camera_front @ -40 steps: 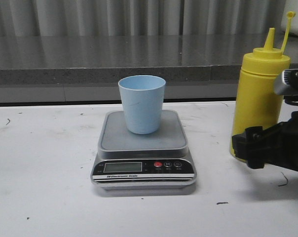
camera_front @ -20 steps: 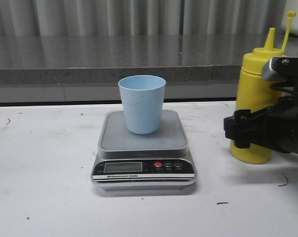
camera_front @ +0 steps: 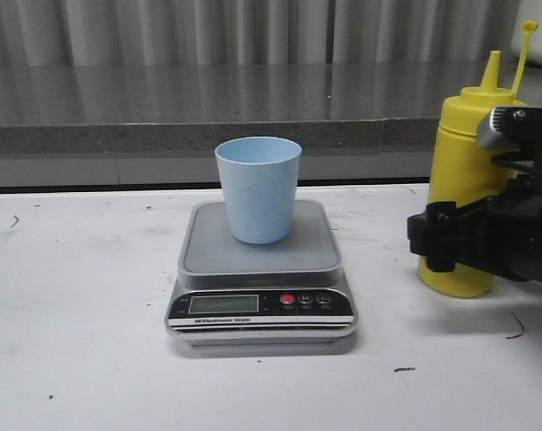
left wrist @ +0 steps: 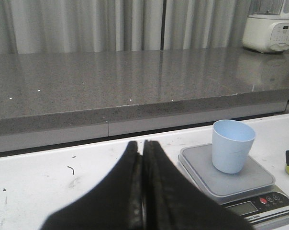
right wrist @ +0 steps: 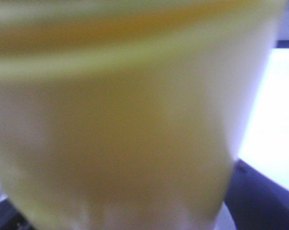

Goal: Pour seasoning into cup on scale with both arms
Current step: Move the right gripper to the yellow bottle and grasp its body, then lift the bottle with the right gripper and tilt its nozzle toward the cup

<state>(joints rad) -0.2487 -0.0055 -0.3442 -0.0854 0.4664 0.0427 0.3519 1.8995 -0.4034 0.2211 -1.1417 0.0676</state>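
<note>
**A:** Where did things stand with the seasoning bottle [camera_front: 464, 193]?

**B:** It stood upright on the white table [camera_front: 83, 359], well to the right of the scale [camera_front: 260, 283], nozzle up and its tethered cap off. The light blue cup [camera_front: 258, 189] sat upright on the scale's steel platform, apparently empty. So I judged the step in hand to be the grasp; no pouring had begun.

**A:** And the right gripper [camera_front: 450, 241]?

**B:** It was at the bottle's lower body, fingers across the front of it in the front view. Whether the fingers had closed on the plastic or only bracketed it, I could not tell.

**A:** Did the right wrist view settle that?

**B:** No. It was filled by a blurred yellow wall, which showed how close the bottle was, but no fingertip was plainly visible. It may have been gripped.

**A:** The left gripper [left wrist: 143, 191]?

**B:** Only its own wrist view showed it: fingers pressed together, holding nothing, well to the left of the scale. The front view missed it entirely.

**A:** What did the next move call for?

**B:** In my judgement, a firm hold, a lift clear of the table, carrying the nozzle over the cup's mouth, then tilting gently so the light cup was not knocked off the scale.
</note>
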